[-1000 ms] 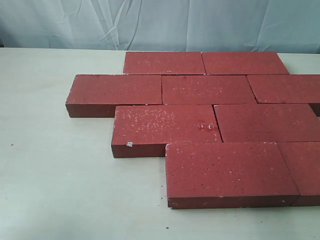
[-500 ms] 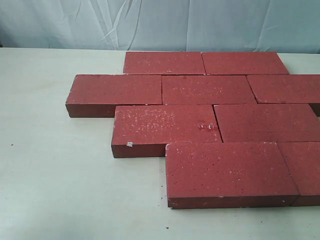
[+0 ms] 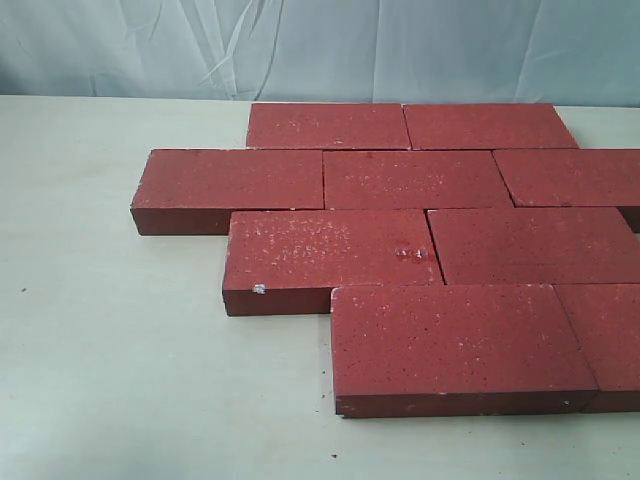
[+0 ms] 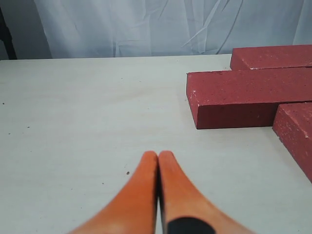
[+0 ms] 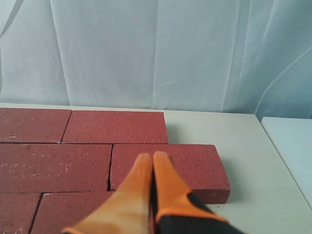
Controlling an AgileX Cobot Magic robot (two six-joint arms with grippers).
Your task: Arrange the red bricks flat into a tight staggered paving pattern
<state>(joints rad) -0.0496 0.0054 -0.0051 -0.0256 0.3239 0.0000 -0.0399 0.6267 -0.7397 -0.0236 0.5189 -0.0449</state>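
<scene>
Several dark red speckled bricks (image 3: pixel 418 180) lie flat in four staggered rows on the pale table, edges touching; the nearest one (image 3: pixel 455 340) sits front right, and one (image 3: pixel 330 255) has a whitish chipped corner. Neither gripper shows in the exterior view. In the left wrist view my left gripper (image 4: pixel 158 155) is shut and empty over bare table, apart from the brick ends (image 4: pixel 234 95). In the right wrist view my right gripper (image 5: pixel 152 157) is shut and empty, hovering above the end brick (image 5: pixel 195 163) of a row.
The pale table (image 3: pixel 110 360) stretches out left and in front of the bricks. A wrinkled white curtain (image 3: pixel 320 45) hangs behind the table. In the right wrist view a light ledge (image 5: pixel 292 146) lies beyond the table's edge.
</scene>
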